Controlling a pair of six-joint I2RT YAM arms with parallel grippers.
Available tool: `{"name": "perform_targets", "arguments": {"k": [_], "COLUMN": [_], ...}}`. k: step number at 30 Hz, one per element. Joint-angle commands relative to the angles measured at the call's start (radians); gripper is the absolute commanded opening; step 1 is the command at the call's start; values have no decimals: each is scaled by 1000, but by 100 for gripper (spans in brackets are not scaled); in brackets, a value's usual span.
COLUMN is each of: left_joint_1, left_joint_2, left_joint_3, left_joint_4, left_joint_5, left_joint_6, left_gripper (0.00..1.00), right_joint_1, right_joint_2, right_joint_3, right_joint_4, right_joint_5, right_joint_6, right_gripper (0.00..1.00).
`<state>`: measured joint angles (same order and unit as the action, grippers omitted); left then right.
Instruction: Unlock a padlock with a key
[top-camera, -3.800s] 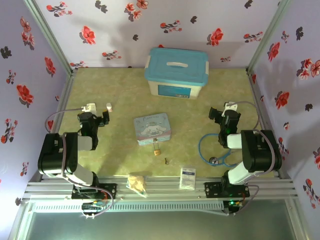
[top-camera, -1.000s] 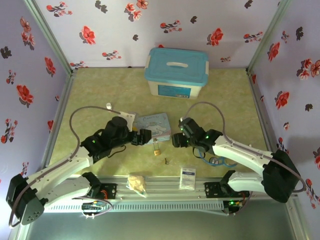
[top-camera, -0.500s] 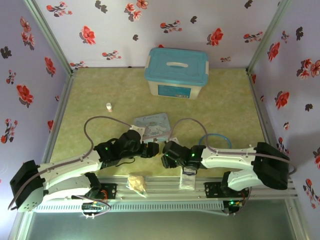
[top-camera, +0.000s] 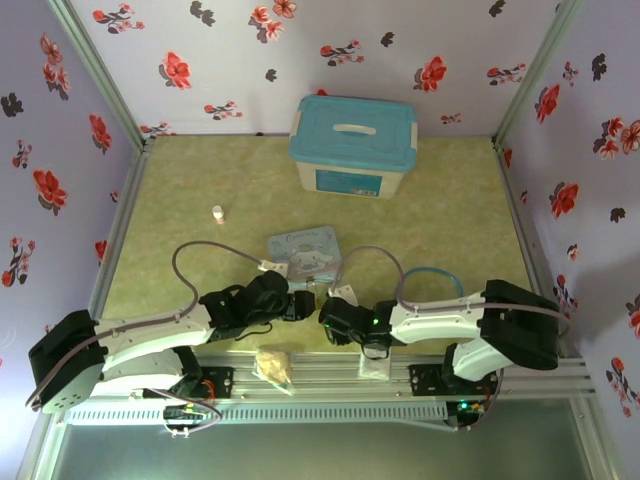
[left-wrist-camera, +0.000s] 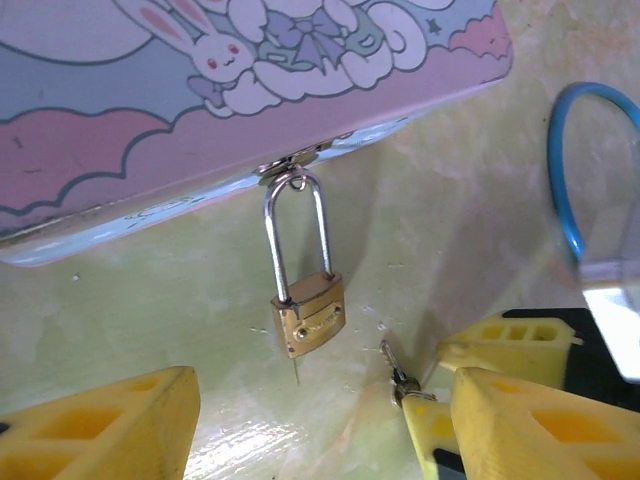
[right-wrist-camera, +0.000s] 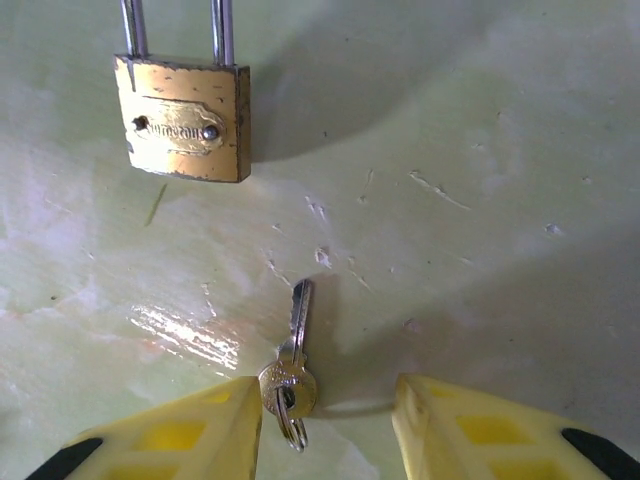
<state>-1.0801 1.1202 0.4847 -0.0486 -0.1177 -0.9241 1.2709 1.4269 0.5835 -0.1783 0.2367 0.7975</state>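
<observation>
The brass padlock (left-wrist-camera: 308, 315) lies flat on the green table, its silver shackle hooked through the hasp of the pastel cartoon tin (left-wrist-camera: 200, 130). Just right of it lies the small key (left-wrist-camera: 394, 366) on a ring. My left gripper (left-wrist-camera: 322, 425) is open just short of the padlock, with nothing between its fingers. My right gripper (right-wrist-camera: 328, 425) is open low over the table, with the key (right-wrist-camera: 292, 355) between its fingers. The key's head touches the left fingertip (right-wrist-camera: 215, 425). The padlock (right-wrist-camera: 185, 120) lies just beyond. From above, both grippers (top-camera: 303, 305) (top-camera: 326, 315) nearly meet in front of the tin (top-camera: 305, 250).
A blue-lidded white box (top-camera: 352, 145) stands at the back. A small white bottle (top-camera: 218, 213) is at the left. A blue tube loop (top-camera: 430, 282) lies to the right of the tin. A beige lump (top-camera: 272, 365) and a small packet (top-camera: 375, 365) sit on the near rail.
Both arms have swung in from either side of the tin, and the right gripper has dropped toward the padlock and key. The right gripper's jaws have narrowed around the key.
</observation>
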Motion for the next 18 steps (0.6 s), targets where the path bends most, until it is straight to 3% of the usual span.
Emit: {"name": "perform_targets", "arguments": {"k": [1,12,18], "left_joint_1": [-7,-7,-7], "left_joint_2": [7,28,16], "left_joint_3": [-17,-31,-47], "left_joint_4": [41,77,113], "left_joint_5": [-37,-35,-62], "left_joint_6": [-22,-33,-52], "left_gripper": [67,69,69], "right_joint_1": [2,43,27], "right_joint_2": [23,111,117], "right_joint_3": [-23,32,-16], "right_joint_4": [45,-26,70], "right_joint_5": [34,35,-11], "right_joint_6": [39,17,15], "right_gripper": [40,35,17]}}
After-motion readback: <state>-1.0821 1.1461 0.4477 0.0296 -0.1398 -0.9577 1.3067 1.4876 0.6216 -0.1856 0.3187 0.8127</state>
